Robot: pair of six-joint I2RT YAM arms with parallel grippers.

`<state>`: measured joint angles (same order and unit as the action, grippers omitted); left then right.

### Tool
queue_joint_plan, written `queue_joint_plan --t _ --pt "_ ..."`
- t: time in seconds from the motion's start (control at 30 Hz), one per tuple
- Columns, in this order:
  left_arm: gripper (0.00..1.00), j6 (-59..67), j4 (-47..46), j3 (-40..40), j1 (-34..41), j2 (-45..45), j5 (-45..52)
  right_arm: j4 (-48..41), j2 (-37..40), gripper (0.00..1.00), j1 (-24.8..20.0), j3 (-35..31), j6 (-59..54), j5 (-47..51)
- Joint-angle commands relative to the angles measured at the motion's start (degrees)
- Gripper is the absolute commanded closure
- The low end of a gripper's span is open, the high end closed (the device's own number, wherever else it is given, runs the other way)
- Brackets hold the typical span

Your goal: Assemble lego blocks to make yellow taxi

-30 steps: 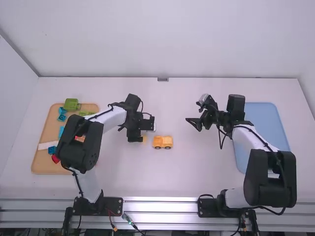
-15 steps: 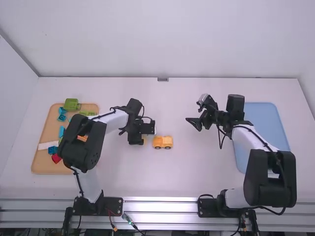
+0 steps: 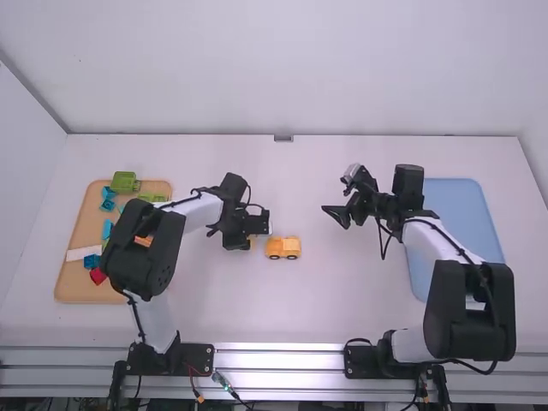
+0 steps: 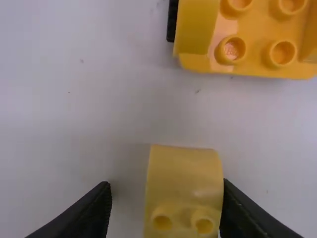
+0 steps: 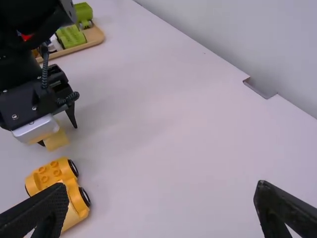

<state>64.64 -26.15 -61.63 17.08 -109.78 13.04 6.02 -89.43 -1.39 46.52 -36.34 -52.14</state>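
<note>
L hand (image 3: 249, 243) shifted slightly, fingers apart astride yel. blk (image 4: 183, 173), taxi (image 3: 282, 248) long axis side-to-side.

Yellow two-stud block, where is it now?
In the high view, the yellow block is left of the orange car; in the left wrist view, between the left hand's open fingers.
</note>
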Motion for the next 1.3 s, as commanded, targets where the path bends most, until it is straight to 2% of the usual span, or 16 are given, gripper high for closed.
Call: queue_joint_plan --t 0.0,0.07,0.17,0.37,0.57,0.63,0.67,0.73,0.87,1.03,1.27 --pt "0.47 -1.44 0.09 1.29 0.13 -0.76 -1.60 0.00 1.46 0.02 -0.11 -0.55 0.07 -0.55" --pt "0.48 -1.40 -0.39 1.33 0.13 -0.76 -1.75 0.04 1.46 0.02 -0.09 -0.55 0.07 -0.52" --pt "0.58 -1.68 -0.39 1.27 0.13 -0.76 -1.75 0.02 1.46 0.01 -0.11 -0.55 0.07 -0.55" --pt "0.63 -7.04 -2.89 -0.28 0.11 -0.76 -2.16 0.28 1.46 0.01 0.26 -0.55 0.07 -0.52" --pt "0.64 -19.17 -3.69 -1.84 0.07 -0.76 -2.16 2.25 1.46 0.01 0.22 -0.55 0.07 -0.52" --pt "0.73 -23.41 -3.56 -1.79 0.22 -0.76 -2.12 3.04 1.46 0.01 0.22 -0.55 0.07 -0.50" --pt "0.80 -25.27 -3.54 -1.75 0.11 -0.76 -2.14 3.54 1.46 0.01 0.22 -0.55 0.07 -0.48" --pt "0.85 -26.80 -3.56 -1.75 -0.04 -0.76 -2.12 3.93 1.46 0.01 0.20 -0.55 0.09 -0.52" --pt "0.76 -32.89 -3.52 -1.75 0.24 -0.76 -2.14 4.74 1.46 0.01 0.22 -0.55 0.04 -0.50" --pt "0.97 -41.97 -3.26 -1.75 0.37 -0.76 -1.99 5.64 1.46 0.01 0.22 -0.55 0.07 -0.33" --pt "0.98 -54.27 -1.73 -1.75 0.17 -0.76 -2.16 5.97 1.46 0.02 0.31 -0.55 0.02 -0.35"
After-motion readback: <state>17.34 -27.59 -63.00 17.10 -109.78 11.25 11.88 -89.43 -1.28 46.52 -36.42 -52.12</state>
